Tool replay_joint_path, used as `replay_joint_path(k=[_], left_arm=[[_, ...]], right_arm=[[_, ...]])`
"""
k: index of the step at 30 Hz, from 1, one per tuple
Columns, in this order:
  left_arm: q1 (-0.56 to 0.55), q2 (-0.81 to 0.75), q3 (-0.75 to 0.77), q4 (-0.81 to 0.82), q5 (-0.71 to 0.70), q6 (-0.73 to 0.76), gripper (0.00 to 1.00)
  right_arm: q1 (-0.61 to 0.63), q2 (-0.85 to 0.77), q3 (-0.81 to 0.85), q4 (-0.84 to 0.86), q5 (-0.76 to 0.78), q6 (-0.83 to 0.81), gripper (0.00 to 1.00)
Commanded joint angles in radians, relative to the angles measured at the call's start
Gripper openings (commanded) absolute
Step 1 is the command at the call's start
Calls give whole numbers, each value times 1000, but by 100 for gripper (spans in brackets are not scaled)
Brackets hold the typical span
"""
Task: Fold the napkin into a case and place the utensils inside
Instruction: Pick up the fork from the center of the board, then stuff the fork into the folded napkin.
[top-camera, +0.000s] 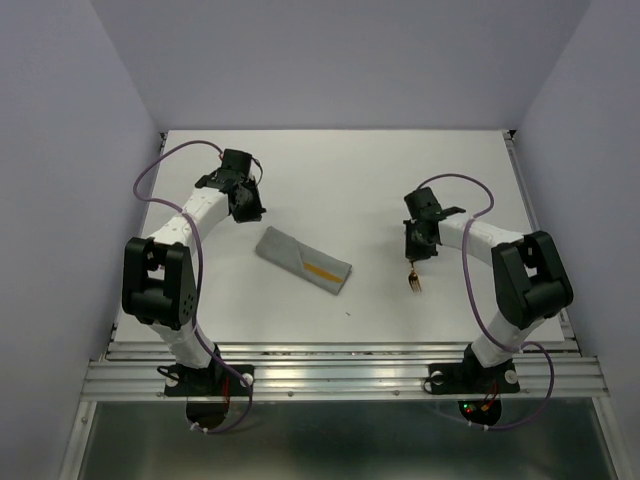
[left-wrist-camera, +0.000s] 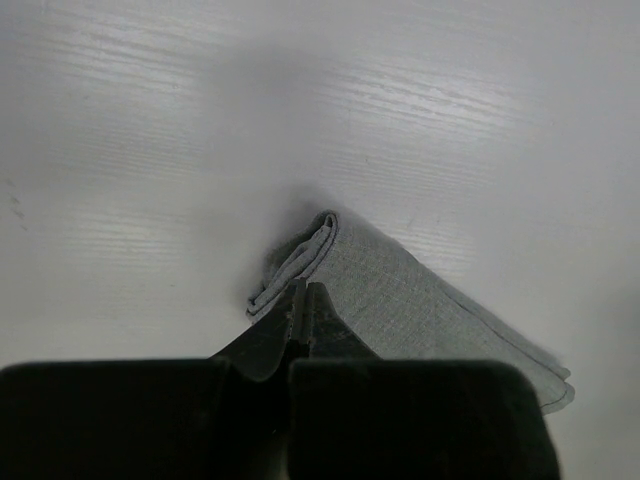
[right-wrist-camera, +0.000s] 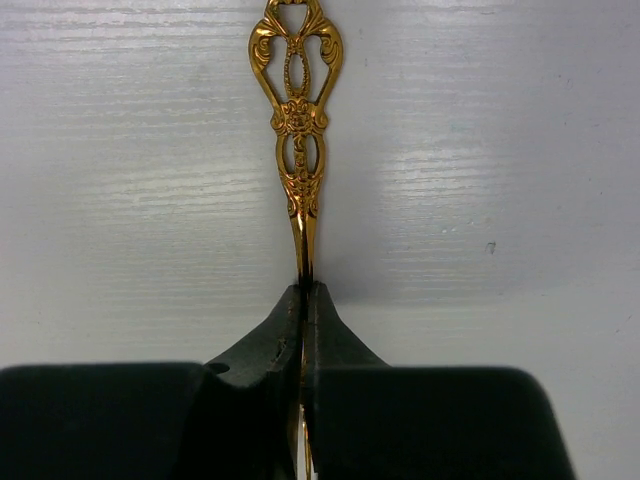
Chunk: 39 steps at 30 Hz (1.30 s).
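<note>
The napkin lies folded as a narrow grey case (top-camera: 300, 259) in the middle of the table, running diagonally. One golden utensil (top-camera: 322, 271) shows as a strip at the case's lower right part. My left gripper (top-camera: 246, 207) is shut and holds nothing, just beyond the case's upper left end. In the left wrist view its closed tips (left-wrist-camera: 305, 294) point at the folded end of the case (left-wrist-camera: 400, 300). My right gripper (top-camera: 416, 250) is shut on the golden fork (top-camera: 414, 283), tines toward the near edge. The fork's ornate handle (right-wrist-camera: 297, 120) sticks out past the pinched fingertips (right-wrist-camera: 305, 292).
The white table (top-camera: 350, 170) is walled in by pale panels on the left, right and back. A metal rail (top-camera: 340, 375) runs along the near edge where both arm bases are bolted. Purple cables loop beside each arm.
</note>
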Motion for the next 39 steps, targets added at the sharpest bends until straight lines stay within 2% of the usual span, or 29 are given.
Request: replay_joint_path(k=[1, 3, 8, 12, 18, 24, 30, 39], left_arm=[[2, -33, -15, 12, 2, 4, 0], [7, -37, -18, 14, -2, 3, 0], [30, -19, -21, 11, -15, -14, 0], [62, 4, -44, 12, -25, -32, 0], [119, -19, -115, 52, 26, -51, 0], [132, -11, -144, 81, 29, -77, 0], [134, 18, -169, 120, 112, -106, 0], [134, 53, -173, 143, 137, -118, 0]], right_arm=[[5, 22, -16, -76, -35, -16, 1], [20, -13, -23, -73, -32, -31, 1], [188, -64, 34, -123, 62, -109, 1], [330, -45, 127, -186, 174, -152, 1], [471, 23, 250, -251, 225, -244, 1], [537, 99, 364, -286, 176, -347, 1], [568, 152, 471, -288, 116, -454, 1], [586, 252, 569, -286, 41, -519, 1]])
